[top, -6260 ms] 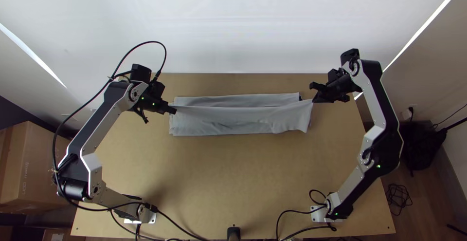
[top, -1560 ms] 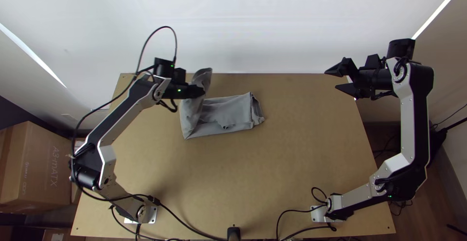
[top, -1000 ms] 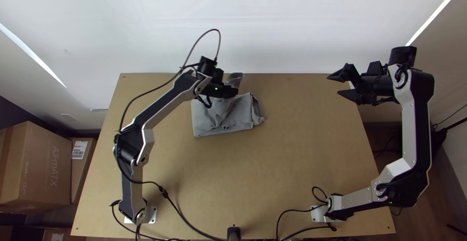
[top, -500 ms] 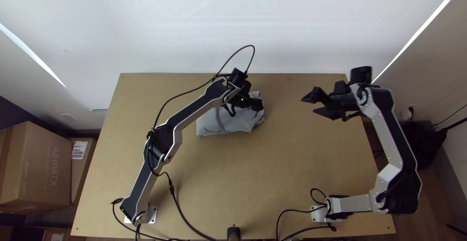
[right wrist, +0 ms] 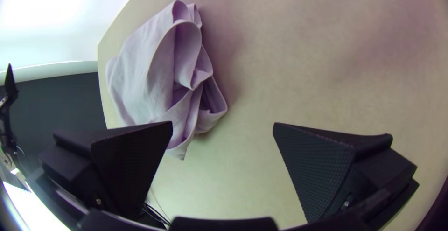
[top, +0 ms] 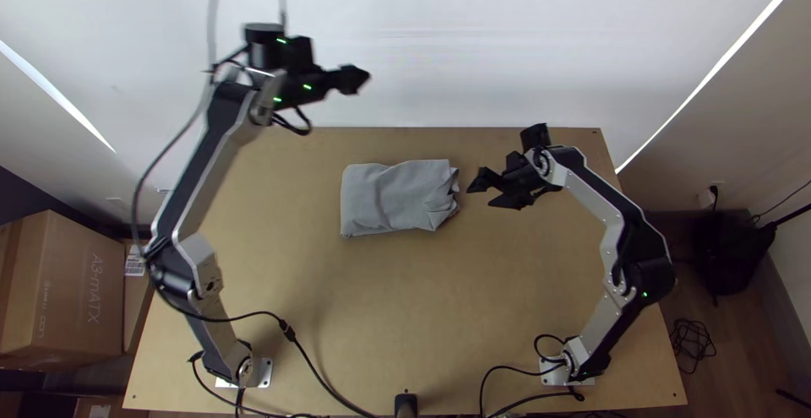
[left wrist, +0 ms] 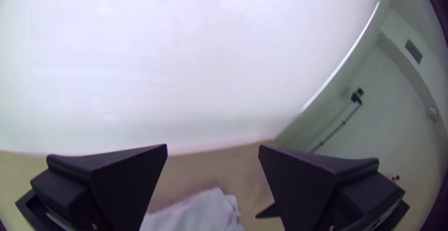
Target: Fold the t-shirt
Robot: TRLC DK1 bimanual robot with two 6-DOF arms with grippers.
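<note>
The grey t-shirt [top: 397,197] lies as a compact folded bundle near the table's far middle, its right end uneven. My left gripper [top: 359,78] is raised beyond the far table edge, up and left of the bundle; in the left wrist view my left gripper [left wrist: 213,148] stands open, holding nothing, with part of the t-shirt [left wrist: 198,212] below. My right gripper [top: 480,192] is just right of the bundle, apart from it. In the right wrist view my right gripper [right wrist: 223,124] is open and bare, and the t-shirt [right wrist: 158,72] shows loose layered folds at its end.
The wooden table [top: 363,325] has cables [top: 317,384] along its near edge, by the arm bases. A white surface [top: 422,46] rises behind the far edge. Cardboard boxes [top: 63,291] stand on the floor at the left.
The t-shirt went from a long strip to a shorter bundle, its left end carried over to the right. My left gripper let go and rose back left; my right gripper came in from the right.
</note>
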